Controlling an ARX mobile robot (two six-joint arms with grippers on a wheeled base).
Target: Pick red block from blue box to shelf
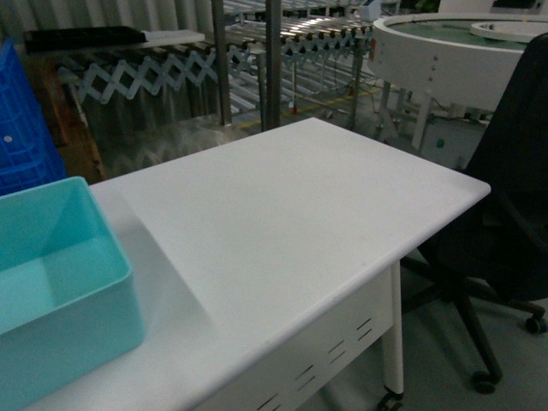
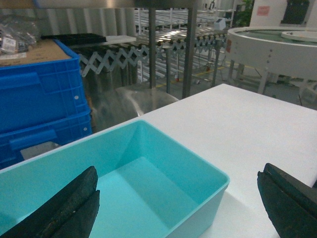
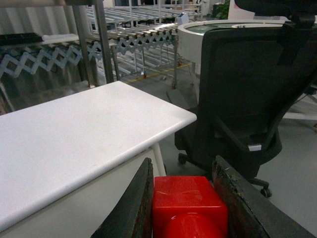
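A warehouse floor: roller conveyors [image 1: 282, 38], steel racking [image 2: 188, 49], stacked blue crates [image 2: 39, 99]

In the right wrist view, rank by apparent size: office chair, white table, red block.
1. white table and office chair: both cover similar areas and run off frame, no ranking.
2. red block: smallest, though enlarged by nearness, held between the right gripper jaws.

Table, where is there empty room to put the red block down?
The white table is bare from the blue box at its left end to the rounded right edge by the black chair. The box looks empty where visible. The right gripper holds the red block.
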